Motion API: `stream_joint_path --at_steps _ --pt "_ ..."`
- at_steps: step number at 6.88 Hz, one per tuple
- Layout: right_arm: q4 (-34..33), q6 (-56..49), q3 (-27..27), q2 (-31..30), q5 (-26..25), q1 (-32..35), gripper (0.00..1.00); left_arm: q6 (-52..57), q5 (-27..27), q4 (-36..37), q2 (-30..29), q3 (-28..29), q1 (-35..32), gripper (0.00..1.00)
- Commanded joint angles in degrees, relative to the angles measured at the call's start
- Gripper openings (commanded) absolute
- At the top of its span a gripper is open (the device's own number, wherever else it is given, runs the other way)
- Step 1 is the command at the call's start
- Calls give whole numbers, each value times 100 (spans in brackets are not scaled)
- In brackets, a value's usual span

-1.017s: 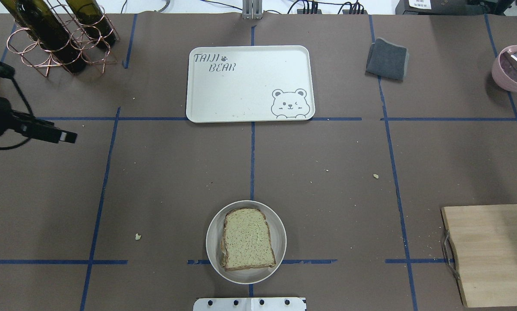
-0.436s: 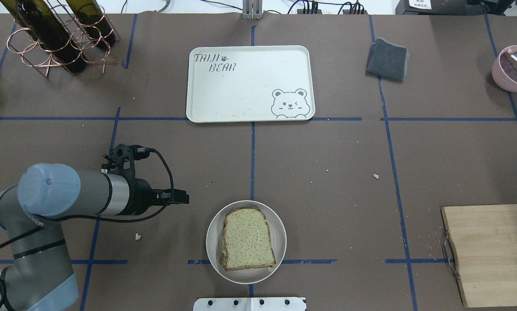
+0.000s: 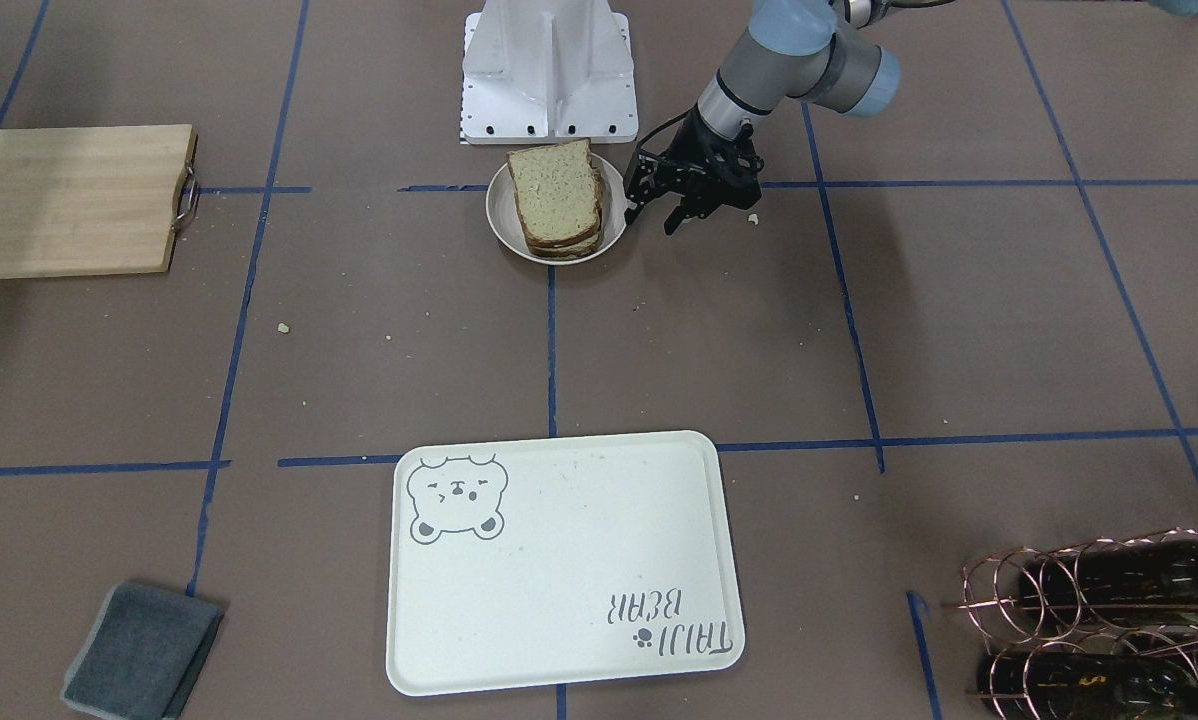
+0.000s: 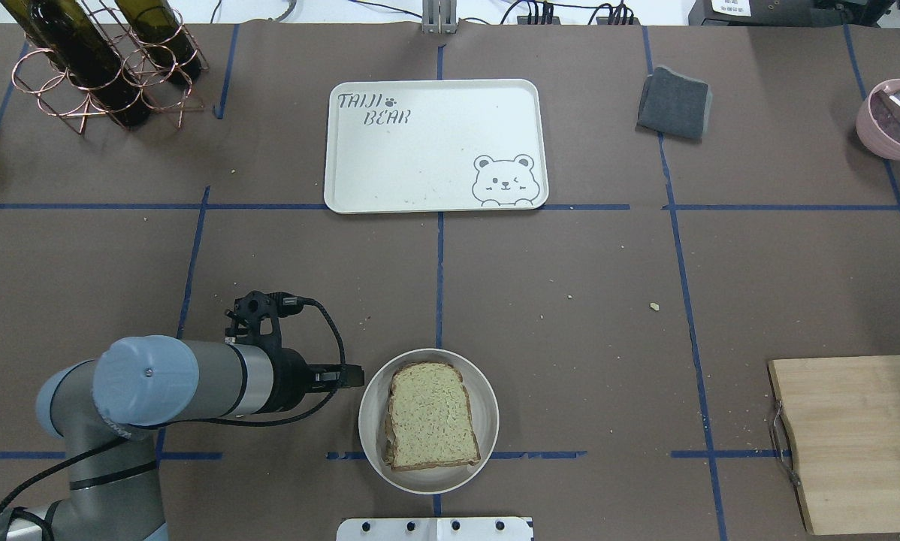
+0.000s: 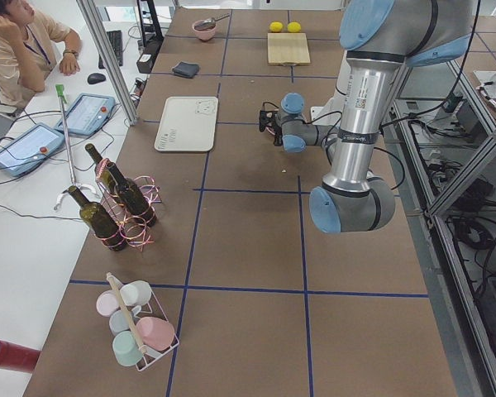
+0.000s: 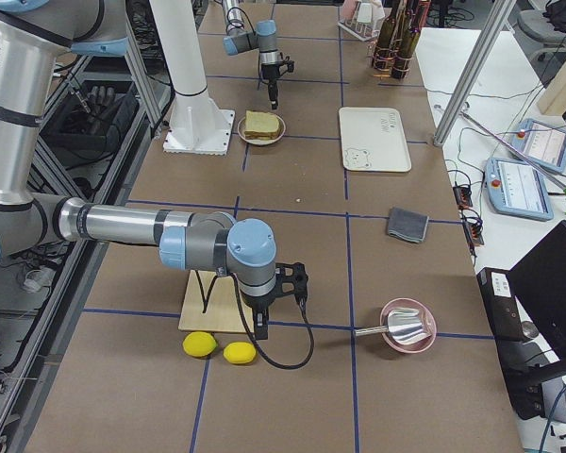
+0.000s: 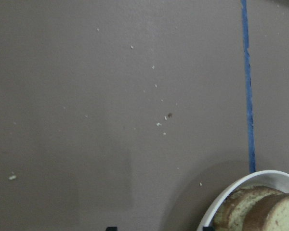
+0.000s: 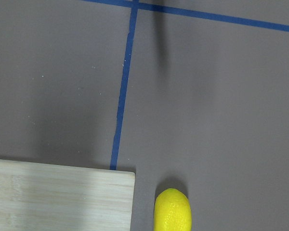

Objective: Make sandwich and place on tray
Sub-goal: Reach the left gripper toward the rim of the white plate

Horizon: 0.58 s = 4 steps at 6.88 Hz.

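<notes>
The sandwich (image 4: 429,415) is a stack of pale speckled bread slices with brown crust on a small round white dish (image 4: 489,421), near the robot's base. It also shows in the front view (image 3: 556,195). No egg shows. The cream bear tray (image 4: 435,146) lies bare at mid-table, far from the dish; it also shows in the front view (image 3: 559,560). My left gripper (image 3: 651,220) is open and empty, low beside the dish's left rim; it also shows overhead (image 4: 354,373). My right gripper (image 6: 281,302) hovers by the cutting board; it is open and empty.
A copper rack of wine bottles (image 4: 104,68) stands far left. A grey cloth (image 4: 674,103) and a pink bowl (image 4: 893,120) sit far right. A wooden cutting board (image 4: 856,443) lies near right, with two lemons (image 6: 217,347) beside it.
My left arm has swung in from the table's far left and come down to the dish's left rim. The sandwich, dish and tray have not moved.
</notes>
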Motion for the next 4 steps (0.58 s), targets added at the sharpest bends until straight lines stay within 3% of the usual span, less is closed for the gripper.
stream_joint_path --at_steps 1,3,4 --pt "0 0 -3 9 -45 0 100 -11 117 200 -222 115 221 55" --pt "0 0 -3 17 -54 0 100 -11 117 192 -213 115 327 40" --pt "0 0 -3 18 -54 0 100 -11 117 200 -196 115 327 25"
